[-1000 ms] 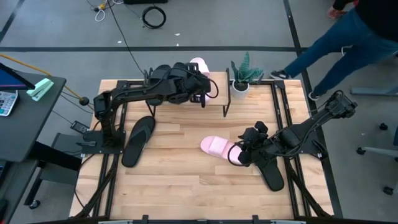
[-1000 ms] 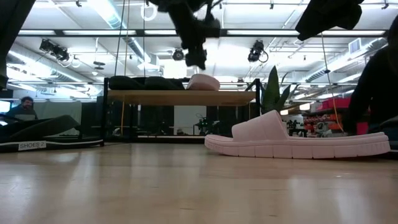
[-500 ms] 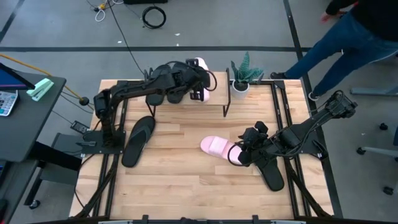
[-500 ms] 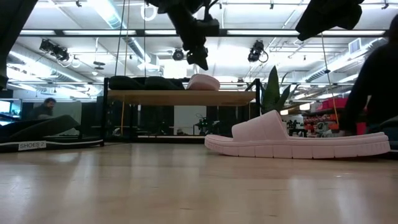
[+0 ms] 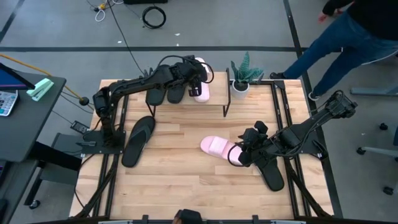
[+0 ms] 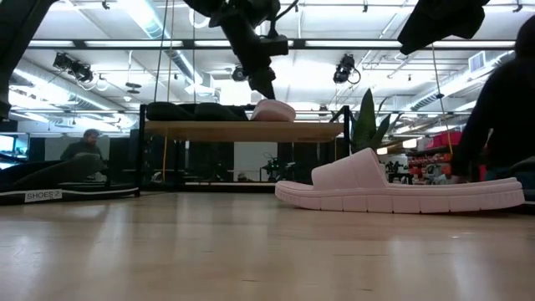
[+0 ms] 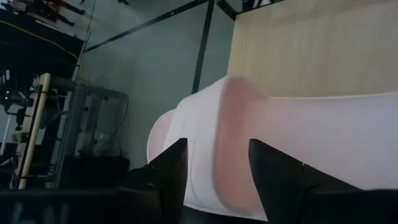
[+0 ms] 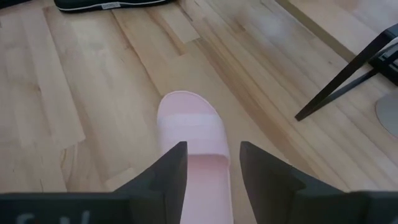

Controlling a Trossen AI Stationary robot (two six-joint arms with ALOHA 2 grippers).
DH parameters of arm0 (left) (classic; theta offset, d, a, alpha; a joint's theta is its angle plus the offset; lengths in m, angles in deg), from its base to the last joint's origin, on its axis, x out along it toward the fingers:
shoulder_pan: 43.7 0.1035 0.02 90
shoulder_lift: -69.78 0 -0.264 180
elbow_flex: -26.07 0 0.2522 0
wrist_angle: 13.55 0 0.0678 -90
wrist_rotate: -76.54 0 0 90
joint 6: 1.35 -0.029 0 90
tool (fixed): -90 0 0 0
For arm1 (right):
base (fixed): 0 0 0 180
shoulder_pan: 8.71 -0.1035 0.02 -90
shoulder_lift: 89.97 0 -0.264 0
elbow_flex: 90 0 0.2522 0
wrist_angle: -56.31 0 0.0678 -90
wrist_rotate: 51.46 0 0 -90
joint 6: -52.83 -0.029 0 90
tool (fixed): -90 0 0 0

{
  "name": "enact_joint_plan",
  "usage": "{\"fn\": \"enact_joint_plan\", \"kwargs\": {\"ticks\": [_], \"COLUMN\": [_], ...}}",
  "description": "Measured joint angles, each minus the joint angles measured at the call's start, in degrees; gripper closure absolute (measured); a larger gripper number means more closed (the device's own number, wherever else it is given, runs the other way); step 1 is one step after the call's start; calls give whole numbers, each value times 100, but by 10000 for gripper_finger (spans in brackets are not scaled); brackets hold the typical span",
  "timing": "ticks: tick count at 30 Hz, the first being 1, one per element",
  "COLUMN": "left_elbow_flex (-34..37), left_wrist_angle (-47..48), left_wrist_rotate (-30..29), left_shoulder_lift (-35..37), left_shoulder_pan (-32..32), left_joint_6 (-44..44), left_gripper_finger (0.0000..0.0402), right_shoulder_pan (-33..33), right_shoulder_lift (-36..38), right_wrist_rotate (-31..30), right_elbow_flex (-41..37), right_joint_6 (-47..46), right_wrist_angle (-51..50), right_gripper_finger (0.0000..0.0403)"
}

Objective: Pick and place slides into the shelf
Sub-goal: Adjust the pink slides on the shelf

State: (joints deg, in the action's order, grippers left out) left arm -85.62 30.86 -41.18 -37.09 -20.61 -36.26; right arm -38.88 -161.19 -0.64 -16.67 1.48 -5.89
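The shelf (image 6: 242, 130) stands at the table's far side, and its top board (image 5: 217, 90) carries two black slides (image 5: 165, 93) and one pale pink slide (image 5: 201, 89). My left gripper (image 5: 195, 77) is open just above that pink slide (image 7: 323, 143), with one finger over its strap and the other over its footbed. A second pink slide (image 5: 216, 146) lies sole-down on the table. My right gripper (image 5: 239, 154) is open, with its fingers well above that slide's heel half (image 8: 208, 180). My left gripper is over the shelf slide's strap edge, slanting down; I cannot tell whether its fingers touch it. My right gripper is well above the table slide's heel half, slanting down from the table's right; its fingers do not touch it.
A flat black sandal (image 5: 138, 140) lies at the table's left. A black slide (image 5: 273, 176) lies under my right arm. A potted plant (image 5: 242, 76) stands to the right of the shelf. A person (image 5: 348, 37) walks beyond the far right corner.
My left gripper has drawn toward the table's far edge and a little left over the shelf, and has sunk closer to the pink slide there. More of that slide now shows from above. The slide has stayed in place.
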Motion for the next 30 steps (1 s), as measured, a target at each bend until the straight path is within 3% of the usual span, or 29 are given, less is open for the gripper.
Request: {"fn": "enact_joint_plan", "kwargs": {"ticks": [30], "left_elbow_flex": [4], "left_wrist_angle": [-287], "left_wrist_rotate": [228], "left_shoulder_lift": [-297], "left_shoulder_pan": [350], "left_joint_6": [76], "left_gripper_finger": [274], "right_shoulder_pan": [0], "right_shoulder_lift": [1], "right_wrist_rotate": [2], "right_elbow_flex": [0], "right_joint_6": [-57], "right_wrist_angle": [8], "right_gripper_finger": [249]}}
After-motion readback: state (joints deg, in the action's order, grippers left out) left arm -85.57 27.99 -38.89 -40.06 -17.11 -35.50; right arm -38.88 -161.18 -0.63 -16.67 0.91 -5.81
